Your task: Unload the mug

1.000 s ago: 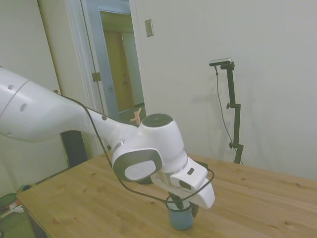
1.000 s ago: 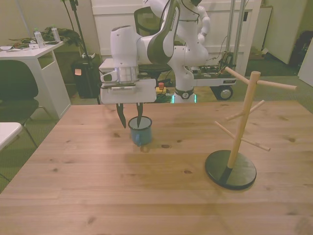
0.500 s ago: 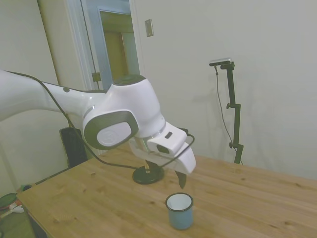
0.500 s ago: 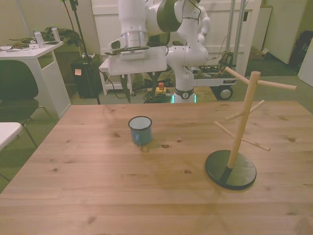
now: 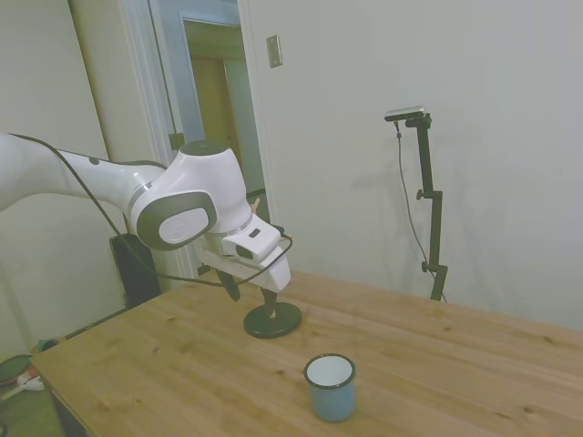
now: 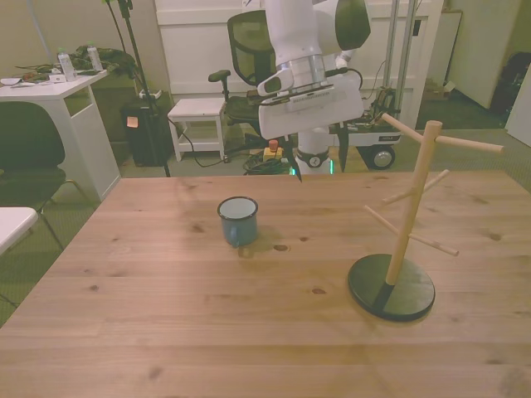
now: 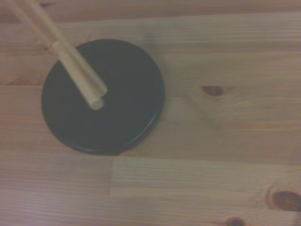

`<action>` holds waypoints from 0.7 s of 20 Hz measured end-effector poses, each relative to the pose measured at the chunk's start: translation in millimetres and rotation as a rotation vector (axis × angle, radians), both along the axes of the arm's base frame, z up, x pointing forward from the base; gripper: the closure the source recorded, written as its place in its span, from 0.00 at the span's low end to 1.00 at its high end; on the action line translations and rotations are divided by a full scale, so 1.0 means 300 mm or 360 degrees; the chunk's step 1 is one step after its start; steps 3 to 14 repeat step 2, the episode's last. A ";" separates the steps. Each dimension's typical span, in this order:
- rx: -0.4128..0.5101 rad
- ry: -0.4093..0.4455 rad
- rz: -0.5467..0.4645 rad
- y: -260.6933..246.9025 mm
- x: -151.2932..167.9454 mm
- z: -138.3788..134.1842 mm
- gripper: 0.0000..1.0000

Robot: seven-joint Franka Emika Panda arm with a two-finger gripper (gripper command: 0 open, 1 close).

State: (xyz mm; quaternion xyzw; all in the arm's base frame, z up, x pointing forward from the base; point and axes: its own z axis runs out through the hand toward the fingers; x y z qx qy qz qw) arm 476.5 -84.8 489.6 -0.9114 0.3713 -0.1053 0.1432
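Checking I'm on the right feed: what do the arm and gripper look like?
A glossy white arm with rounded joints, grey caps on the joint sides and a black cable looping along it. The gripper has a flat white body and two slim dark fingers.

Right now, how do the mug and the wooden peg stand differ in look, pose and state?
The mug is short, round and blue-grey with a white inside; the peg stand is tall, a pale wooden post with slanted pegs on a black round base. The mug sits toward the front view's left, the stand toward its right, well apart. The mug stands open-side up; the stand's pegs carry nothing. Both rest upright on the table, and the gripper holds neither.
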 end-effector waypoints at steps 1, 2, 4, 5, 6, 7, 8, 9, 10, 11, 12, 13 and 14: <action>0.0004 0.0020 -0.0014 0.008 -0.003 0.000 0.00; -0.0001 0.0031 -0.0038 0.008 -0.007 0.004 0.00; -0.0001 0.0031 -0.0038 0.008 -0.007 0.004 0.00; -0.0001 0.0031 -0.0038 0.008 -0.007 0.004 0.00; -0.0001 0.0031 -0.0038 0.008 -0.007 0.004 0.00; -0.0001 0.0031 -0.0038 0.008 -0.007 0.004 0.00; -0.0001 0.0031 -0.0038 0.008 -0.007 0.004 0.00; -0.0001 0.0031 -0.0038 0.008 -0.007 0.004 0.00; -0.0001 0.0031 -0.0038 0.008 -0.007 0.004 0.00; -0.0001 0.0031 -0.0038 0.008 -0.007 0.004 0.00; -0.0001 0.0031 -0.0038 0.008 -0.007 0.004 0.00; -0.0001 0.0031 -0.0038 0.008 -0.007 0.004 0.00; -0.0001 0.0031 -0.0038 0.008 -0.007 0.004 0.00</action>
